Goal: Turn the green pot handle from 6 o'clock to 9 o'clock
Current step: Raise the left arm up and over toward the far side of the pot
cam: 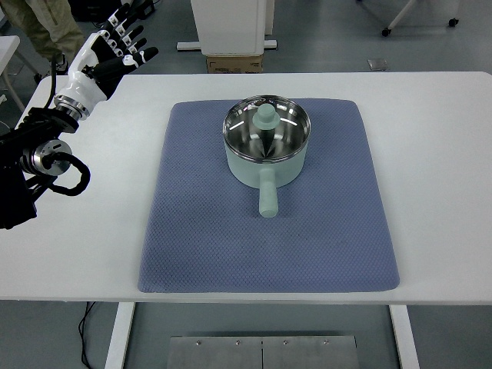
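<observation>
Covering the middle of a white table (pixel 430 192) is a blue-grey mat (pixel 207 246), roughly square with rounded corners and a fine woven, dimpled texture. Beyond the far edge lies a grey floor, with a white cabinet base (pixel 231 23), a cardboard box (pixel 234 63) under it, and wheeled legs at top right. Below the near edge a metal plate (pixel 261 352) and a cable (pixel 86 338) show.

A person's trouser leg (pixel 50 23) is cut off at top left. The right arm is out of sight.

The pot (pixel 266 142) sits on the mat's far half, pale green outside, shiny steel inside, round, with a green knob (pixel 266 115) seen at its centre; whether a clear lid carries it is hard to tell. Its stubby cylindrical handle (pixel 267 196) points toward the near edge.

The left hand (pixel 115 46), white and black with jointed fingers, hovers over the table's far left corner, well apart from the pot, fingers spread and empty.
</observation>
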Controlling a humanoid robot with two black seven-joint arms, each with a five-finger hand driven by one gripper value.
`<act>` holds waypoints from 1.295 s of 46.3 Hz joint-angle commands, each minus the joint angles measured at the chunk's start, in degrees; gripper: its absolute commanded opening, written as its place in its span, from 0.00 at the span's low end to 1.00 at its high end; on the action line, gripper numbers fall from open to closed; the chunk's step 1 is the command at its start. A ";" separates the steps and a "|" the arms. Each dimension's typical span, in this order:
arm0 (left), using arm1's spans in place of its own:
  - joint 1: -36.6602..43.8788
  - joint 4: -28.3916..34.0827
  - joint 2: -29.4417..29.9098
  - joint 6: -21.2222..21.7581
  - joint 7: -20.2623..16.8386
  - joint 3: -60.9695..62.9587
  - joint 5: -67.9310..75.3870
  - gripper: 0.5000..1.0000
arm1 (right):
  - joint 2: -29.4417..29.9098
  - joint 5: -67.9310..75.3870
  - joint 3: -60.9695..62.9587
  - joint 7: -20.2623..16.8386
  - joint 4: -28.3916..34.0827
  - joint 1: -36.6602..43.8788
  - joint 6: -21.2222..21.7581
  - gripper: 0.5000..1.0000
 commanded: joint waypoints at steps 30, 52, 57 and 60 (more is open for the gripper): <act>-6.17 -18.70 6.89 0.95 -0.01 -12.57 19.03 1.00 | 0.00 0.00 0.00 0.05 0.00 0.01 0.00 1.00; -13.81 -25.11 3.20 7.98 -0.01 -12.40 31.76 1.00 | 0.00 0.00 0.00 0.05 0.00 0.01 0.00 1.00; -14.96 -26.17 1.88 8.07 -0.01 -12.40 36.60 1.00 | 0.00 0.00 0.00 0.05 0.00 0.01 0.00 1.00; -15.31 -26.96 1.00 8.16 -0.01 -12.40 39.32 1.00 | 0.00 0.00 0.00 -0.03 0.00 0.01 0.00 1.00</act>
